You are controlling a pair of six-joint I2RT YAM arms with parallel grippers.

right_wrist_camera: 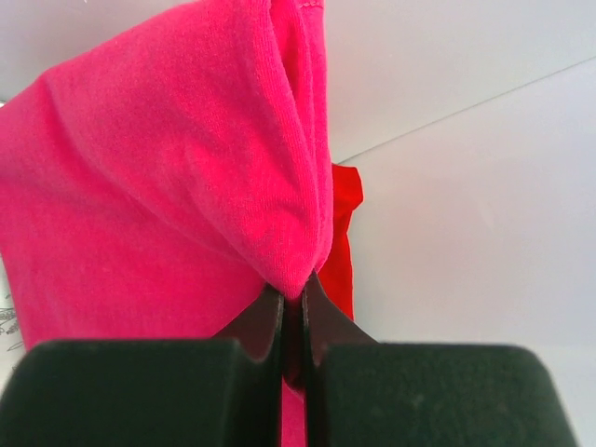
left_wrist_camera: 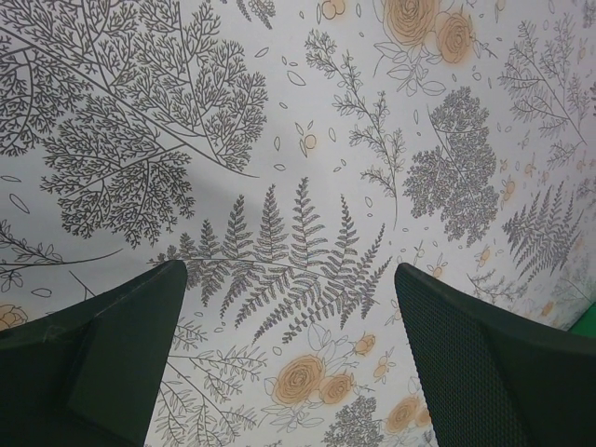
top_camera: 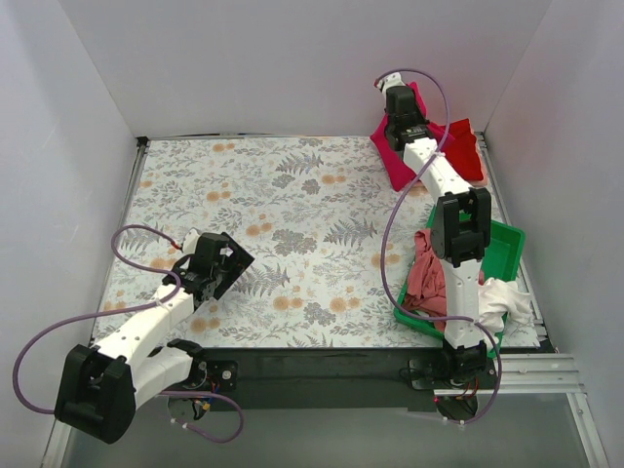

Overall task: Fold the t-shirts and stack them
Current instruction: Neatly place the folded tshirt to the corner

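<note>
My right gripper (top_camera: 398, 97) is at the far right corner, shut on a fold of the magenta-crimson t-shirt (top_camera: 398, 156), which it lifts off the table. In the right wrist view the cloth (right_wrist_camera: 177, 177) is pinched between the closed fingers (right_wrist_camera: 294, 307), and the brighter red t-shirt (right_wrist_camera: 345, 233) shows behind it. The red t-shirt (top_camera: 466, 148) lies bunched by the right wall. A dusty-pink t-shirt (top_camera: 427, 278) and a white one (top_camera: 505, 300) are bunched in the green tray (top_camera: 507, 244). My left gripper (top_camera: 230, 261) is open and empty over the floral tablecloth (left_wrist_camera: 298, 186), its fingers (left_wrist_camera: 484, 363) wide apart.
White walls enclose the table on three sides. The green tray stands at the right near edge beside the right arm's base. The right arm stretches over the tray toward the far corner.
</note>
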